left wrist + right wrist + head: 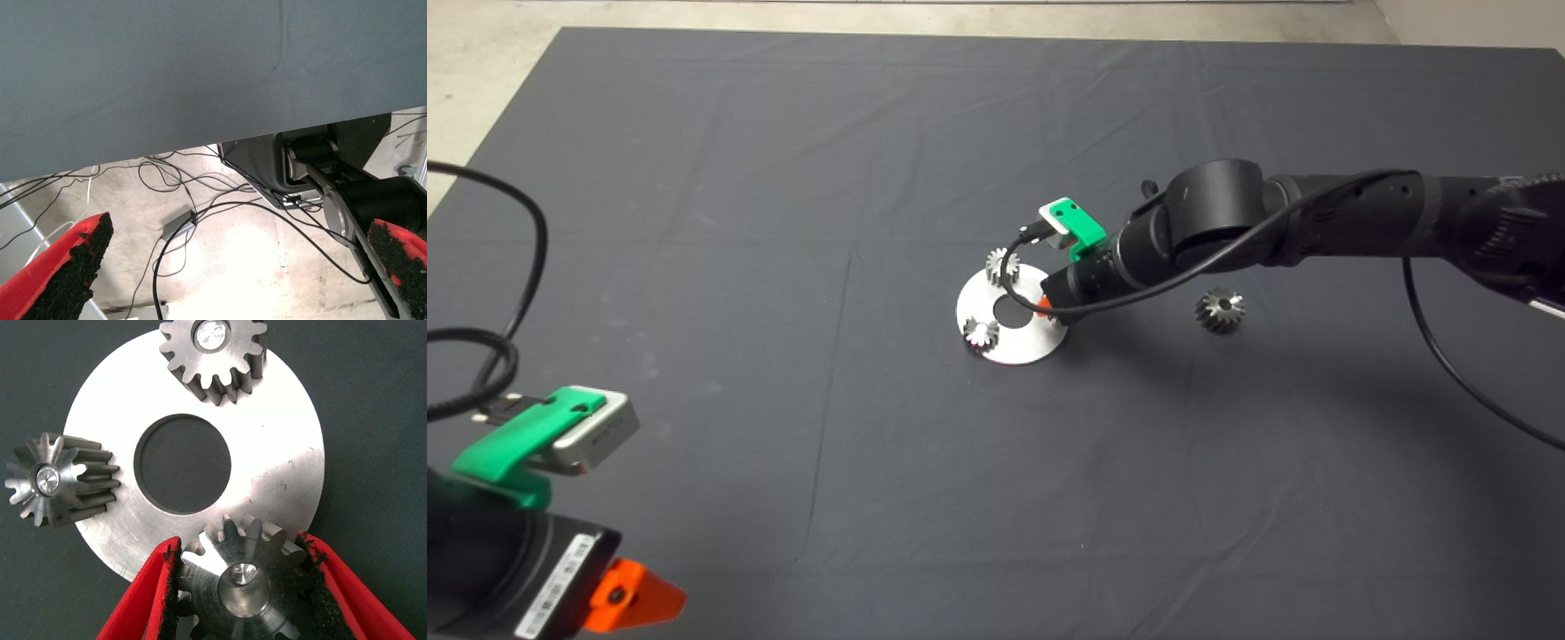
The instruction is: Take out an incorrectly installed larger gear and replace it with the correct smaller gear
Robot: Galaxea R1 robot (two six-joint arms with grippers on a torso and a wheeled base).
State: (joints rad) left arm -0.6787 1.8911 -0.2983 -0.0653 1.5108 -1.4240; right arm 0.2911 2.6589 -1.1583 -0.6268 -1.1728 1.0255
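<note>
The smaller gear (pixel 243 583) is at a pin at the edge of a round steel disc (pixel 280 453). My right gripper (pixel 241 600) is down at the disc, and its red fingers (pixel 143 600) press on both sides of this gear. In the head view my right wrist covers the gear, and only a bit of red finger (pixel 1045 308) shows at the disc (pixel 1032 342). The larger gear (pixel 1220 310), dark-faced, lies on the mat to the right of the disc, under my right arm. My left gripper (pixel 633 600) is parked at the lower left, open and empty.
Two small bright silver gears (pixel 996 264) (pixel 981 332) stand on pins on the disc; they also show in the right wrist view (pixel 213 357) (pixel 57 480). The disc has a large centre hole (pixel 181 463). The left wrist view shows the mat edge and floor cables (pixel 180 223).
</note>
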